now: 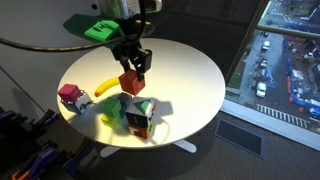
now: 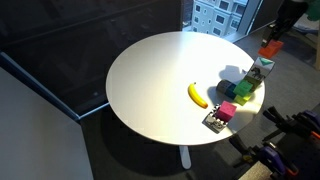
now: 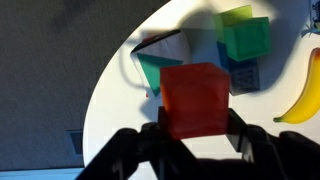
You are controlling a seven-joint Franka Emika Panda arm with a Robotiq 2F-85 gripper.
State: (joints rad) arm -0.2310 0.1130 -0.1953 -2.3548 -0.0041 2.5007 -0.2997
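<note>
- The gripper (image 1: 134, 68) hangs over the round white table (image 1: 190, 70), fingers pointing down and clamped on a red block (image 1: 131, 82).
- In the wrist view the two dark fingers (image 3: 150, 140) press the block's left and right sides, at 9 and 3 o'clock of it. The red block (image 3: 195, 98) fills the gap between them.
- The block looks lifted clear of the table top, and its lower face touches nothing.
- In an exterior view a banana (image 1: 106, 87) lies flat on the table at about 8 o'clock of the block, near it but apart.
- In the same view a many-coloured cube (image 1: 141, 117) stands on the table at 6 o'clock of the block. A green piece (image 1: 110, 110) sits just beside the cube at its 9 o'clock.
- A pink object on a black-and-white base (image 1: 68, 96) stands by the table's rim at 9 o'clock of the green piece, well apart from the gripper.
- In the wrist view a green cube (image 3: 245, 38) shows at 1 o'clock of the block, the many-coloured cube (image 3: 160, 70) at 10 o'clock and the banana (image 3: 300, 90) at 3 o'clock, all on the table (image 3: 120, 90) beneath.
- In an exterior view the red block (image 2: 270, 47) shows at 1 o'clock of the cluster of green blocks (image 2: 245, 88), near the table's (image 2: 150, 80) rim, and the banana (image 2: 198, 94) lies at 9 o'clock of that cluster.
</note>
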